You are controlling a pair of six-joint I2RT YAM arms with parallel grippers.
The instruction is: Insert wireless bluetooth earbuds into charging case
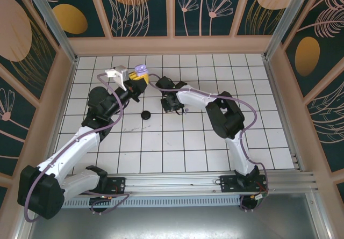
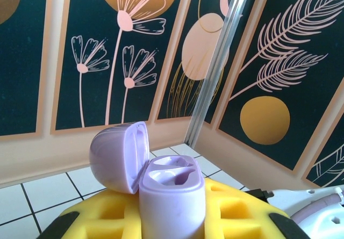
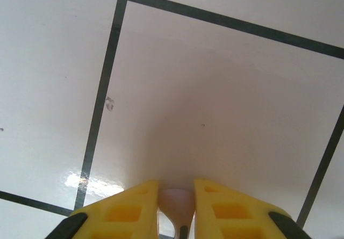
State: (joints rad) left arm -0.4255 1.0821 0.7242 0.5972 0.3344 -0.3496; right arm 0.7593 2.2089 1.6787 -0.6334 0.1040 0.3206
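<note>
Pinching a pale earbud [image 3: 176, 204] just over the table's [image 3: 215, 88] far half, right gripper [image 3: 176, 185] had what I judged a light, slick part, best nipped at its stem; left gripper [image 1: 135, 79] clamped the open lilac case [image 2: 172, 188].

White arms [image 1: 75, 145]; lilac cables [image 1: 27, 193]; yellow hands [image 3: 176, 202]

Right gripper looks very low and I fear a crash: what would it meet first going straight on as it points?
The white tiled table, seemingly just ahead of the right gripper; exact gap unclear.
</note>
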